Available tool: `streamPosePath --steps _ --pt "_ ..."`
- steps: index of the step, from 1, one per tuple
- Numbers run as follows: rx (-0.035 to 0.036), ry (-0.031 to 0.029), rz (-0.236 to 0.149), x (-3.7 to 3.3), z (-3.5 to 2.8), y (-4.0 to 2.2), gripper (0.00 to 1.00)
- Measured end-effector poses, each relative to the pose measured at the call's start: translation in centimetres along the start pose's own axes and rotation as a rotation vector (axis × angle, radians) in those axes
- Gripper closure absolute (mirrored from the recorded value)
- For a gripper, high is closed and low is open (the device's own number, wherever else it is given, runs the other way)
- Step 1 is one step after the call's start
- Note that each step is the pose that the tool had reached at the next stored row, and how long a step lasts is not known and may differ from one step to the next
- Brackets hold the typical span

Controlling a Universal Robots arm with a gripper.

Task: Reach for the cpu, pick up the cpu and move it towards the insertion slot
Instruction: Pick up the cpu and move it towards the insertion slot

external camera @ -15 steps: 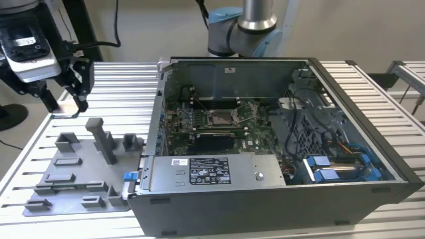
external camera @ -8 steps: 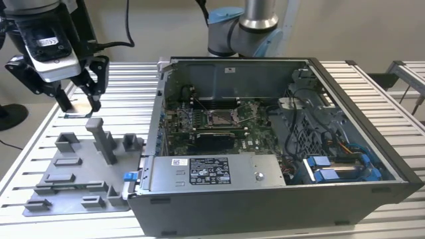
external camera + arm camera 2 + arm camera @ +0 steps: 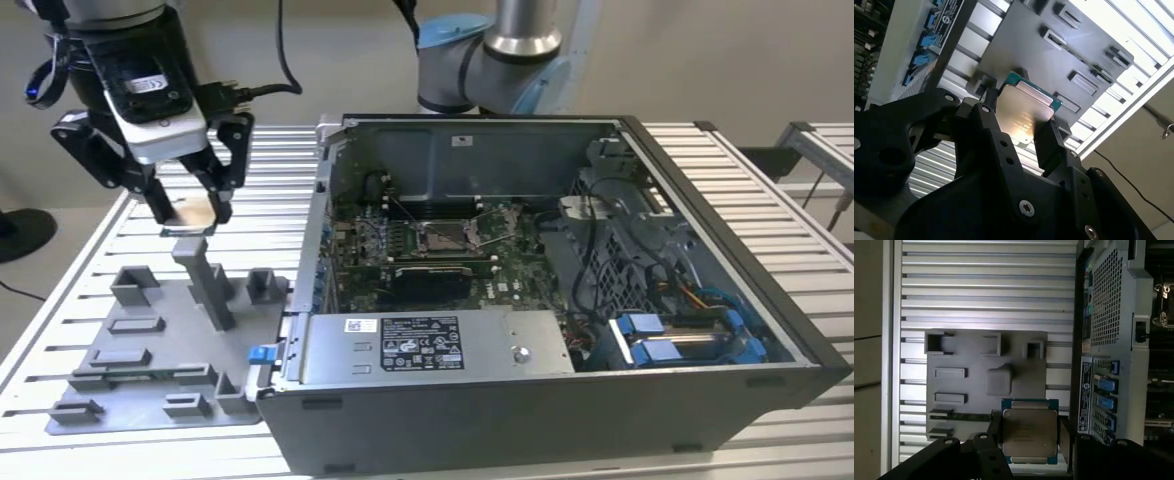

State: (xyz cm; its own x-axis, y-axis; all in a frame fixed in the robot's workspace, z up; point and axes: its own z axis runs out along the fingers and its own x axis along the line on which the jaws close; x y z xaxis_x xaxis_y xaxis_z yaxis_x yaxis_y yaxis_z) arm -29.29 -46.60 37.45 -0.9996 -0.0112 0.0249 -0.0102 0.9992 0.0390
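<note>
- The gripper (image 3: 188,214) is at the exterior view's left, hanging over the slatted metal table (image 3: 287,170), outside the computer case (image 3: 561,400).
- Its 2 black fingers (image 3: 994,428) are closed in on the cpu (image 3: 195,211), pinching it by 2 opposite edges. Not wide open at all, just chip-width apart.
- In both wrist views the cpu (image 3: 1029,432) sits squarely between the fingers with its silvery metal top facing the cameras and a thin green border around it. The second wrist view catches a warm glare across the cpu (image 3: 1021,107), with a finger (image 3: 1047,145) pressed against its side.
- The chip is up in the air above the grey fixture plate (image 3: 147,395), close over the top of the tall post (image 3: 207,285) that stands on it. In the first wrist view it hangs over one edge of the fixture plate (image 3: 971,392), beside the case wall.
- The insertion slot (image 3: 445,237) is inside the open case, a shiny silver frame with a dark centre, sitting on the green circuit board (image 3: 514,262).
- The cpu and the slot are well apart: the chip is outside the case, the slot is off to the exterior view's right, beyond the case's near wall.
</note>
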Motion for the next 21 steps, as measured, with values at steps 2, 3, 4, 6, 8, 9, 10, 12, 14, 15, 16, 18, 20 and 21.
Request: streamPosePath --steps 2,3,4,6,8,9,10,12,14,15,16,18,20,21 --pt "0.0000 0.0014 0.000 -0.66 -0.02 -0.01 1.00" --pt "0.0000 0.0020 0.000 -0.98 -0.03 -0.01 1.00" --pt "0.0000 0.0027 0.000 -1.32 -0.04 -0.01 1.00" --pt "0.0000 0.0040 0.000 -1.97 -0.05 -0.02 1.00" --pt "0.0000 0.0056 0.000 -2.66 -0.07 -0.03 1.00" --pt "-0.0001 0.0062 0.000 -3.01 -0.07 -0.03 1.00" --pt "0.0000 0.0070 0.000 -3.35 -0.09 -0.03 1.00" --pt "-0.0001 0.0084 0.000 -4.04 -0.10 -0.04 1.00" --pt "-0.0001 0.0098 0.000 -4.69 -0.12 -0.05 1.00" --pt "-0.0001 0.0106 0.000 -5.03 -0.13 -0.05 1.00" --pt "-0.0001 0.0112 0.000 -5.35 -0.13 -0.05 1.00" --pt "-0.0001 0.0126 0.000 -6.01 -0.16 -0.06 1.00" --pt "-0.0001 0.0140 0.001 -6.67 -0.17 -0.07 1.00" --pt "-0.0001 0.0147 0.001 -7.00 -0.18 -0.07 1.00"
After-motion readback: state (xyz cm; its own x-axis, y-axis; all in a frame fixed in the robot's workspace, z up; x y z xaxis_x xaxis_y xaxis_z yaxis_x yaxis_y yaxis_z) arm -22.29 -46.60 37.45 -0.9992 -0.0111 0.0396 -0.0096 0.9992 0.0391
